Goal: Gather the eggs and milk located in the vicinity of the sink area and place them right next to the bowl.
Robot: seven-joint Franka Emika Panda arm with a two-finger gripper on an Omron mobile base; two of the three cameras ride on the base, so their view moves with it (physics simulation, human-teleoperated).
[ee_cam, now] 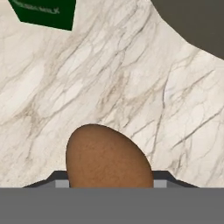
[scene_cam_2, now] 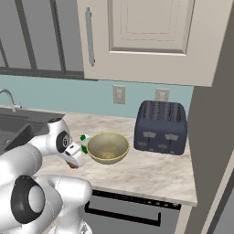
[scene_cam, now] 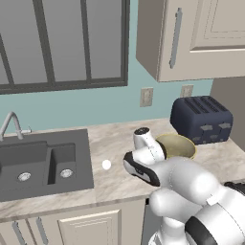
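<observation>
The brown egg (ee_cam: 108, 158) sits clamped between the fingers of the gripper (scene_cam_2: 73, 163), low over the marble counter (scene_cam_2: 151, 171) just left of the bowl (scene_cam_2: 108, 147); I judge it is being carried in so that it ends up right beside the bowl, as the task asks. In the hand view the egg fills the bottom of the picture with bare marble under it, so it seems not yet set down. The milk (scene_cam_2: 83, 142) already stands touching or just beside the bowl's left rim, its green body showing at the top left corner of the hand view, so that part looks done. The white egg (scene_cam: 106, 164) lies alone on the counter between the sink (scene_cam: 43, 162) and the arm, well apart from the bowl, waiting its turn. Count: two eggs, one carton, one bowl, one toaster (scene_cam_2: 160, 127) by the counter's right end
</observation>
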